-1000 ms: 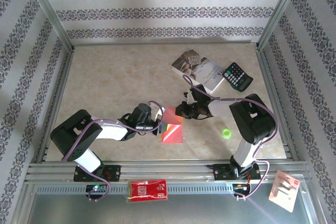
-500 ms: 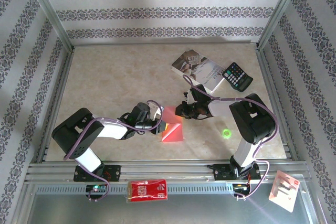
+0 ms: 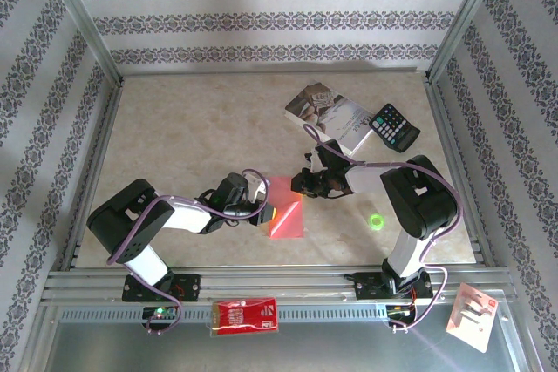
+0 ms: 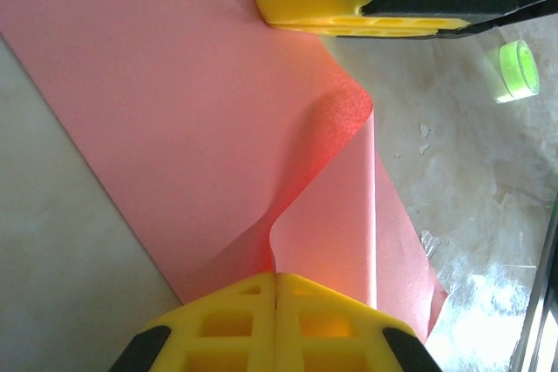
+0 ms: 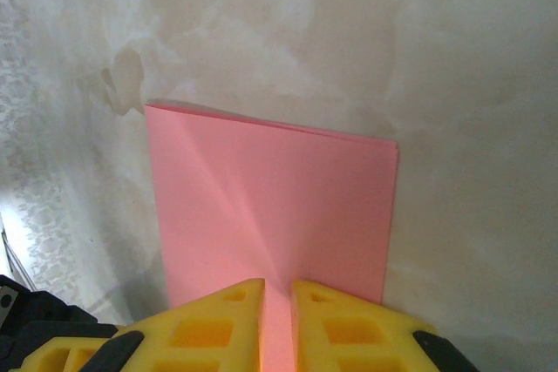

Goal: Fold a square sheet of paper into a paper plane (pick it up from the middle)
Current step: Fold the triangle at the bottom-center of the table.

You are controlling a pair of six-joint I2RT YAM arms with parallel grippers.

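Tabletop (image 3: pixel 183 137) | square sheet of paper (image 3: pixel 288 217) well apart from book (image 3: pixel 336 115) | left hand clenched on its edge, right hand slightly open on it

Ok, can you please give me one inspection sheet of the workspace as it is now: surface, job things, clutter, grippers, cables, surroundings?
Surface: beige marbled table, no spill seen.
Job's things: pink sheet of paper, partly folded, one flap curled up; no finished plane.
Clutter: paperback book and calculator side by side, far right; small green ring right of the sheet; red packet and white card pack at the near rail.
Grippers: left gripper shut on the raised flap; right gripper nearly shut, tips on the sheet's other edge.
Cables: purple cables along both arms, none across the sheet.
Surroundings: patterned walls, aluminium frame.
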